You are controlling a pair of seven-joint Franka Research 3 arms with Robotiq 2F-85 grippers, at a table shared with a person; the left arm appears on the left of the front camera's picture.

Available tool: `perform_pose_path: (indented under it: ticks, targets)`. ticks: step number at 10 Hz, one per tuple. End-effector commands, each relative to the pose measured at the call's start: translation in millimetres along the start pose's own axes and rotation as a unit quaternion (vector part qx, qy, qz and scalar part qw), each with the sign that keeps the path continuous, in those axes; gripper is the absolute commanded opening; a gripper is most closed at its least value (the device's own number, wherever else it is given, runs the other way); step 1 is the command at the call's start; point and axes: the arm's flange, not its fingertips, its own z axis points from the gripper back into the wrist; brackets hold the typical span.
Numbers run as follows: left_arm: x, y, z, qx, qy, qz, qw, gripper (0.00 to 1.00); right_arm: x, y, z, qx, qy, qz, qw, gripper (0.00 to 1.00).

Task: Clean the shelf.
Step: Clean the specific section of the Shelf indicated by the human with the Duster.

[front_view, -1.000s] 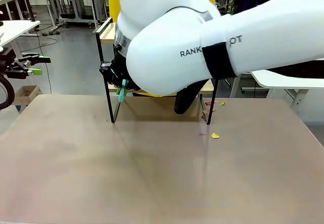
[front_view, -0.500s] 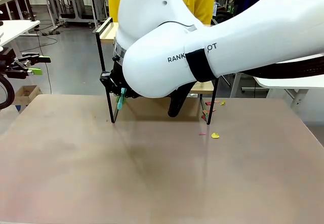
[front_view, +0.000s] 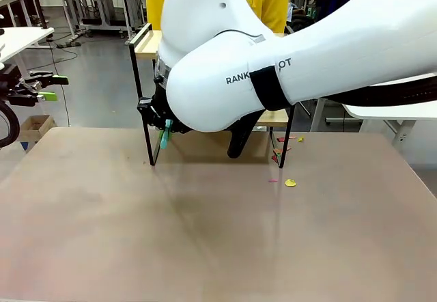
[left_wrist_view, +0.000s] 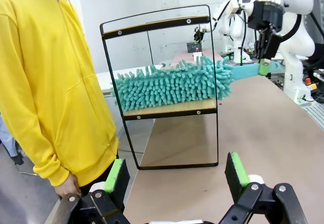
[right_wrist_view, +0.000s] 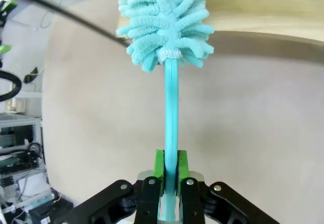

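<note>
**Duster on lower board: sweep still moving**

Item: small two-tier shelf [left_wrist_view: 167, 113], light wood boards in a black metal frame, at the far side of the brown table [front_view: 205, 234].
Right gripper [right_wrist_view: 170, 159]: clamped on the handle of the teal chenille duster [left_wrist_view: 172, 84], whose head lies on the lower board.
Change: the right gripper has moved down a little and is still moving.
Left gripper [left_wrist_view: 176, 173]: wide apart, empty.

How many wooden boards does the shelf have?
2: a top board and a lower board midway down, with the teal duster lying along it. None seems hidden.
</note>
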Motion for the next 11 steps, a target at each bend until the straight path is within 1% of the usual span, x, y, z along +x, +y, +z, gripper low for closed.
perform_pose_path:
  ticks: [1,2,4,6,8,9,10,11]
  targets:
    - [2,-1,-1,-0.001,0.0,-0.001,1.0,1.0,17,-46,8,-0.014,0.015,-0.026,0.999,0.13]
    - [2,-1,-1,-0.001,0.0,-0.001,1.0,1.0,23,-68,13,-0.013,0.029,-0.032,0.999,0.13]
    - [2,-1,-1,-0.001,0.0,-0.001,1.0,1.0,40,-123,21,-0.042,0.034,-0.052,0.997,0.13]
    - [2,-1,-1,-0.001,0.0,-0.001,1.0,1.0,59,-181,45,-0.068,0.033,-0.072,0.995,0.13]
    - [2,-1,-1,-0.001,0.0,-0.001,1.0,1.0,71,-222,65,-0.091,0.042,-0.072,0.992,0.13]
    - [2,-1,-1,-0.001,0.0,-0.001,1.0,1.0,76,-247,72,-0.118,0.045,-0.07,0.99,0.13]
    - [2,-1,-1,-0.001,0.0,-0.001,1.0,1.0,76,-256,78,-0.117,0.042,-0.066,0.99,0.13]
    - [2,-1,-1,-0.001,0.0,-0.001,1.0,1.0,71,-260,90,-0.082,0.023,-0.059,0.995,0.13]
